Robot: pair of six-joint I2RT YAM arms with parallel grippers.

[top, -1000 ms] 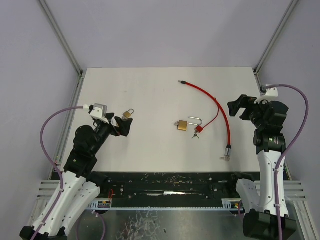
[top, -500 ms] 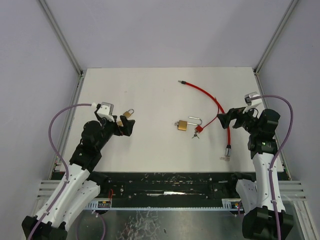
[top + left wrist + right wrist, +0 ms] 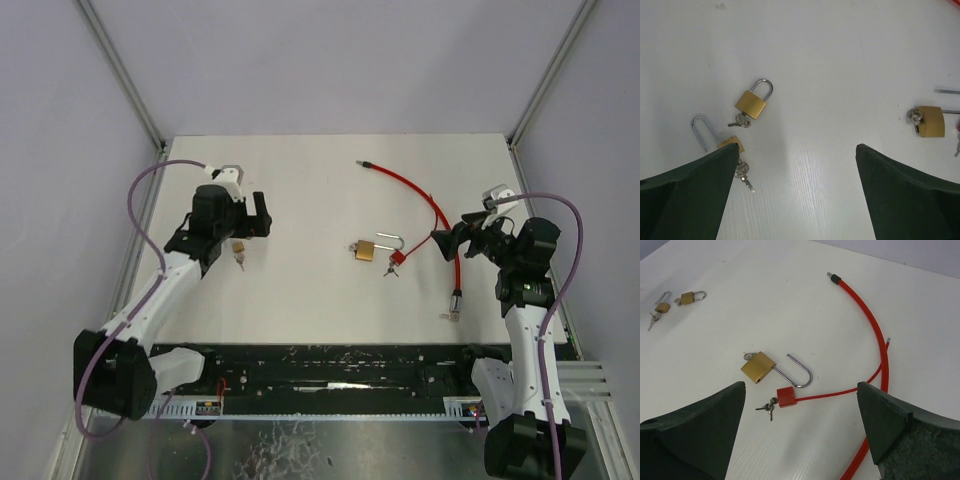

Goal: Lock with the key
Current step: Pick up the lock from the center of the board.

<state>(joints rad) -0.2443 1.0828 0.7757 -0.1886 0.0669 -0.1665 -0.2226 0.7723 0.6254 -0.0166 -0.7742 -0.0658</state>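
Left gripper (image 3: 258, 215) has swung out over two small padlocks (image 3: 751, 104); both it and the right gripper (image 3: 447, 243) gape empty. Its finger (image 3: 690, 200) overlaps the open padlock (image 3: 731, 143), so descending could knock its key (image 3: 743, 175) askew.

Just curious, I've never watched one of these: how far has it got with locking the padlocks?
Barely started. One small padlock looks shut already. Nothing is in hand: both pairs of jaws stand open and empty. Left: the large padlock and the second small padlock show open shackles, with keys in them.
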